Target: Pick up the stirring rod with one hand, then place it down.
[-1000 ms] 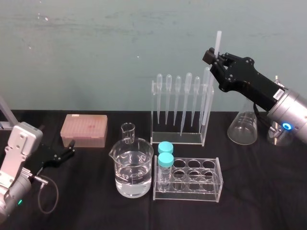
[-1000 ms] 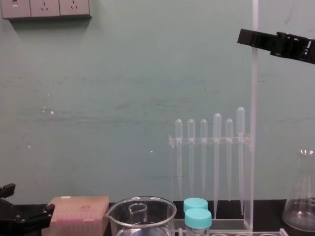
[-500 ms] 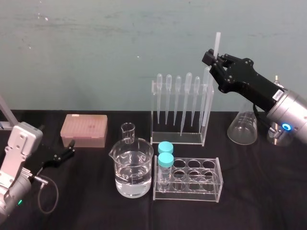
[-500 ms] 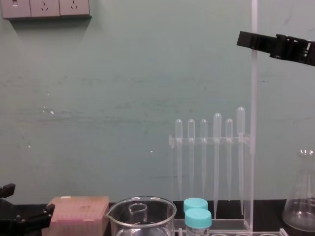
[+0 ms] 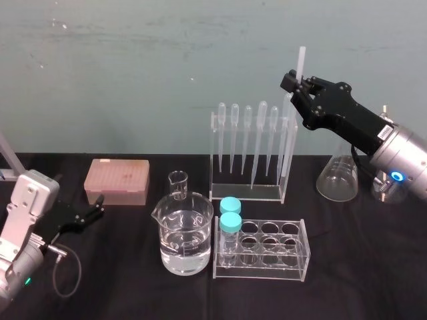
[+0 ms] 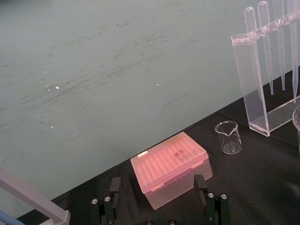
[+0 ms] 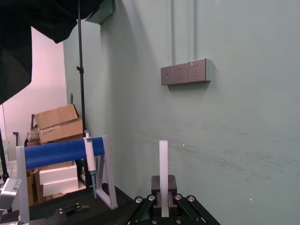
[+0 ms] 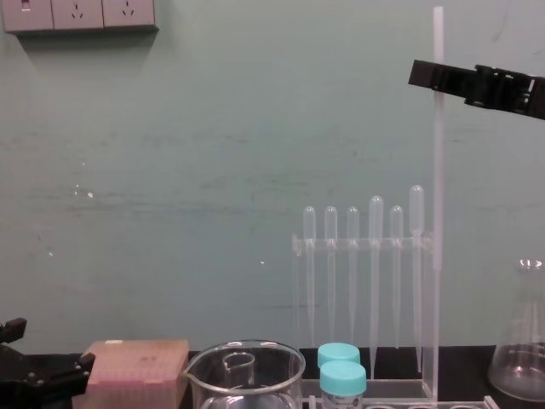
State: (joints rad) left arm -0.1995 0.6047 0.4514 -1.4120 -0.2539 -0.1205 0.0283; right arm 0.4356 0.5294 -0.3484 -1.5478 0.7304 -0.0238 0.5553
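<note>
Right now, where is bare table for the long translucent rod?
Bare table: right of the clear tube rack before the glass conical flask, and along the front edge. Crowded: the middle, glass water beaker and clear pipette rack, where the black right gripper holds the translucent rod; left gripper beside the pink box.

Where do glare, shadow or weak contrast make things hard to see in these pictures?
Head view: the stirring rod in the right gripper is pale on the pale wall; the beaker shows bright reflections. Chest view: the pipettes almost merge with the wall. Right wrist view: a black shape darkens one corner. Left wrist view: even light on the pink box, before the parked left gripper.
</note>
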